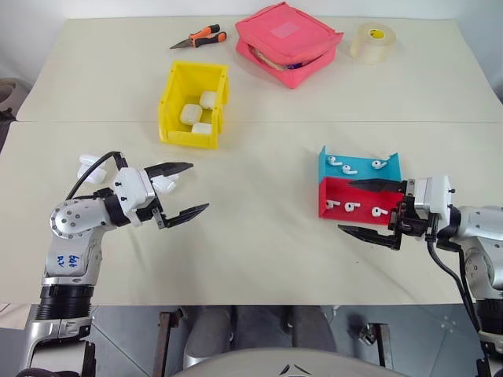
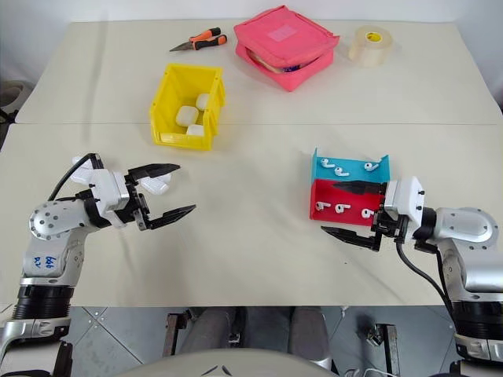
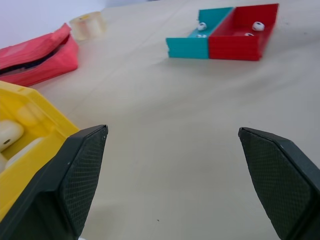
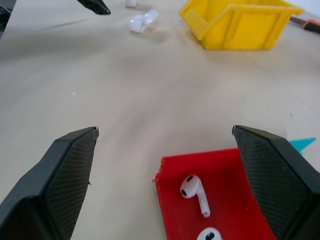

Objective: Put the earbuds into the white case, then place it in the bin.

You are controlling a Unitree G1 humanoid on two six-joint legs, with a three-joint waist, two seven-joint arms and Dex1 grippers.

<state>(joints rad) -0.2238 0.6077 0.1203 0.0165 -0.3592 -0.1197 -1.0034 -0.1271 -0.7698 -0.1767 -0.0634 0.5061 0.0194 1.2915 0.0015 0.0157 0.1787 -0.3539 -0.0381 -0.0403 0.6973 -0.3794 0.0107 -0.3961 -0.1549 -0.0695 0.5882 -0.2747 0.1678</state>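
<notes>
Grippers left [image 1: 182, 191] and right [image 1: 376, 210] gape wide, both empty.

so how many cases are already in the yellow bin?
3, clustered in the yellow bin: one case at the back, one in the middle, one at the front. More could be hidden under them.

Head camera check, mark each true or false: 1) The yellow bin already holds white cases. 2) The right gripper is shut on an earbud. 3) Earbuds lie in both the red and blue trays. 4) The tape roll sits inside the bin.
1) True: the bin holds white cases.
2) False: the right gripper is open and holds nothing.
3) True: earbuds lie in the red tray and the blue tray.
4) False: the tape roll sits on the table beside the pink pouch.
</notes>
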